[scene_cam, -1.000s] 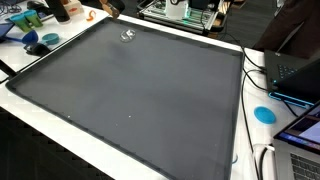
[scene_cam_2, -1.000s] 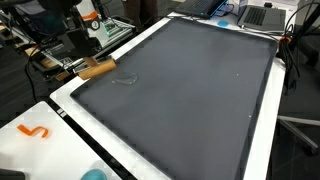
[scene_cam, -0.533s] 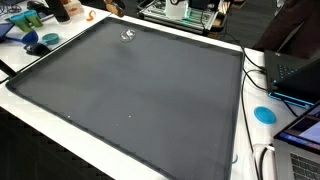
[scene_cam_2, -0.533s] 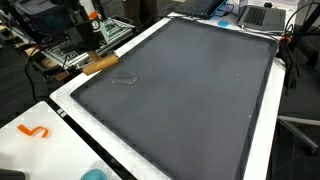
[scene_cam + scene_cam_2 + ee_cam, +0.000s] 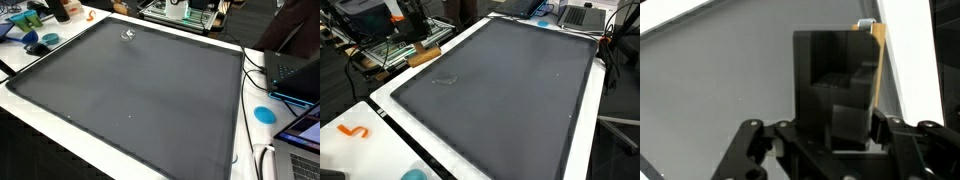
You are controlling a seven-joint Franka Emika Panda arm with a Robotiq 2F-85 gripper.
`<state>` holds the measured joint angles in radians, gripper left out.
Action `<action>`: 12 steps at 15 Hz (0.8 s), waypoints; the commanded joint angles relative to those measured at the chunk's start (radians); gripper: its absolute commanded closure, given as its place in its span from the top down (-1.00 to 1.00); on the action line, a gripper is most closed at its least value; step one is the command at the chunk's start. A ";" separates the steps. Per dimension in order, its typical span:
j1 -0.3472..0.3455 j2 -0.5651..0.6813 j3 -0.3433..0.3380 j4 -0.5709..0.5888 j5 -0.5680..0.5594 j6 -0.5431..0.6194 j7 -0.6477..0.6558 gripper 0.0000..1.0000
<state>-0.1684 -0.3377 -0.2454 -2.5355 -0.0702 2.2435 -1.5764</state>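
One rectangular wooden block [image 5: 837,70] in gripper [image 5: 835,128]

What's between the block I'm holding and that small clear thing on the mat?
Only the edge and a bare stretch of the mat show between the block and the clear thing in an exterior view; the wrist view misses that stretch.

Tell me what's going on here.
The robot arm's fingers grip a dark rectangular block with a tan wooden side, held over the large dark grey mat near the edge of the white table. A small shiny scrap lies apart on the mat, untouched.
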 commanded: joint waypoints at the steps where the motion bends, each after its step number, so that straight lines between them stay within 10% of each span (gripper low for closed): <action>1: 0.013 -0.101 0.010 -0.084 -0.034 0.021 0.000 -0.50; 12: 0.055 -0.239 0.062 -0.213 -0.067 0.103 0.065 -0.50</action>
<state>-0.1339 -0.5324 -0.1899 -2.7504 -0.1152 2.3547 -1.5458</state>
